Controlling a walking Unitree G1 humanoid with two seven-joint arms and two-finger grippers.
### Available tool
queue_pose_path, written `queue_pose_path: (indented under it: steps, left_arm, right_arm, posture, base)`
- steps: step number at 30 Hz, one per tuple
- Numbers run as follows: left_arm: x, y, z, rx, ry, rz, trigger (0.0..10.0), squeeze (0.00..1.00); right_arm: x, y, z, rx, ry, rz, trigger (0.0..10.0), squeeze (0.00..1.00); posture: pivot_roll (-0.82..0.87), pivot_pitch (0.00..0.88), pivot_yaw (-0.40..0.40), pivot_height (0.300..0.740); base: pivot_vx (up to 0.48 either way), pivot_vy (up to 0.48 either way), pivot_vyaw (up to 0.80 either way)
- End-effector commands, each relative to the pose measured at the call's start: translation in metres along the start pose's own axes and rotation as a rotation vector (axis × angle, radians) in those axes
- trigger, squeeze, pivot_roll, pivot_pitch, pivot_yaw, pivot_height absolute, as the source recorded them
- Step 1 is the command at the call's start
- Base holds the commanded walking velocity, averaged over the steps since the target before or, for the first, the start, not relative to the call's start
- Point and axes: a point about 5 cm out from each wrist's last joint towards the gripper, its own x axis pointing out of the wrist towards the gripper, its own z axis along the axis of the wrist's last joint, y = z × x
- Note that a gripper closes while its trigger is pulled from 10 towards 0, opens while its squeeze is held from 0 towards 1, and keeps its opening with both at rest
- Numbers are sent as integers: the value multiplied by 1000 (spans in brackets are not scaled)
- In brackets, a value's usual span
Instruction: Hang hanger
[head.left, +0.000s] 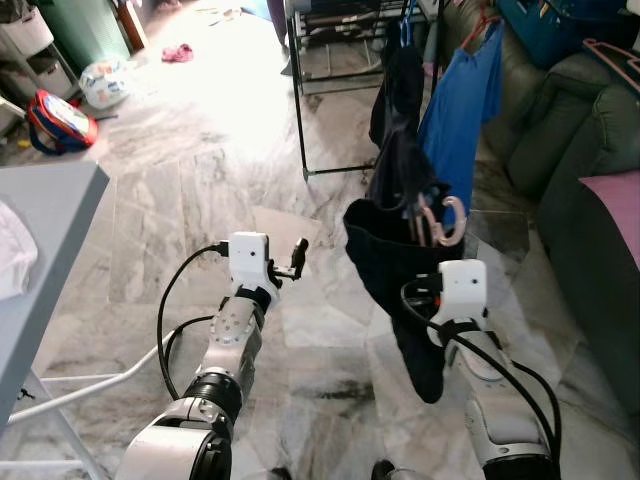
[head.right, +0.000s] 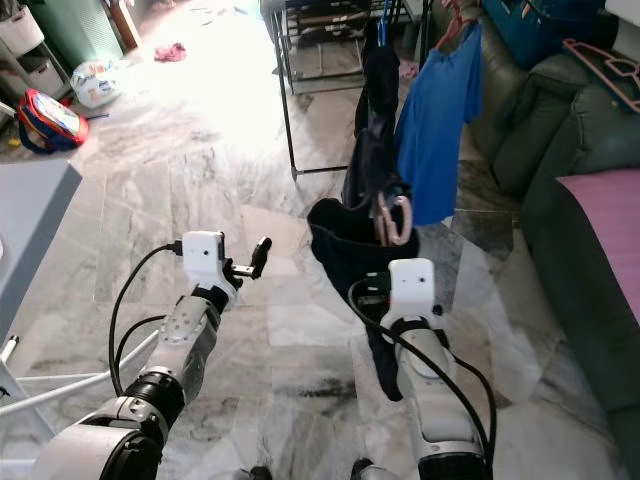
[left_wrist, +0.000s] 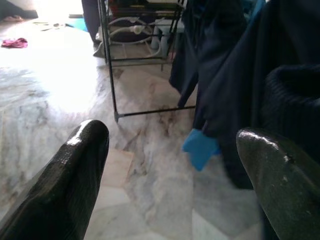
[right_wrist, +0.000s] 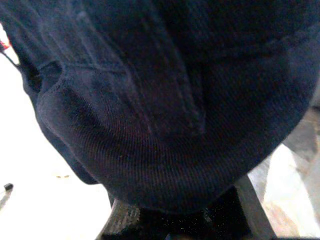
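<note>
A pink hanger (head.left: 446, 219) with a dark navy garment (head.left: 392, 268) draped over it is held up in front of me by my right gripper (head.left: 450, 255). The cloth hides its fingers, and dark fabric (right_wrist: 165, 110) covers the right wrist view. The hanger's hook points toward a black metal clothes rack (head.left: 300, 110) just beyond. A dark garment (head.left: 400, 95) and a blue shirt (head.left: 465, 110) hang on that rack. My left gripper (head.left: 288, 266) is raised at the left, open and holding nothing, with both fingers (left_wrist: 75, 170) spread wide.
A green sofa (head.left: 570, 130) with a pink cushion (head.left: 615, 215) runs along the right. A grey table (head.left: 45, 250) stands at the left with a white rod below it. A red bag (head.left: 60, 120) lies on the marble floor at the far left.
</note>
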Motion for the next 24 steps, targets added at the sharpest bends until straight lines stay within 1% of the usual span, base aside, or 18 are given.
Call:
queue_pose_path:
  steps: [1, 5, 8, 13, 20, 24]
  left_arm:
    - [-2, 7, -1, 6, 10, 11, 10000, 0]
    - [-2, 5, -2, 3, 16, 6, 10000, 0]
    - [-3, 2, -5, 2, 25, -6, 10000, 0]
    - [-1, 0, -4, 2, 26, -6, 10000, 0]
    - [0, -1, -3, -9, 20, 6, 10000, 0]
    - [-1, -2, -5, -12, 27, 15, 10000, 0]
  right_arm:
    - [1, 5, 7, 15, -40, 19, 10000, 0]
    - [0, 8, 4, 15, -29, 33, 10000, 0]
    - [-1, 10, -1, 9, -13, 44, 10000, 0]
    - [-1, 9, -5, 8, 4, 43, 10000, 0]
    - [0, 8, -4, 4, 2, 55, 10000, 0]
    - [2, 10, -1, 6, -14, 92, 10000, 0]
  posture:
    - [-142, 71, 84, 740]
    - [-146, 52, 84, 740]
    - [-147, 20, 79, 740]
    - [-146, 0, 66, 740]
    - [-146, 0, 54, 740]
    - [-148, 0, 57, 740]
  base:
    - [439, 0, 0]
    - [438, 0, 0]
    - [435, 0, 0]
    - [435, 0, 0]
    - [434, 0, 0]
    - [428, 0, 0]
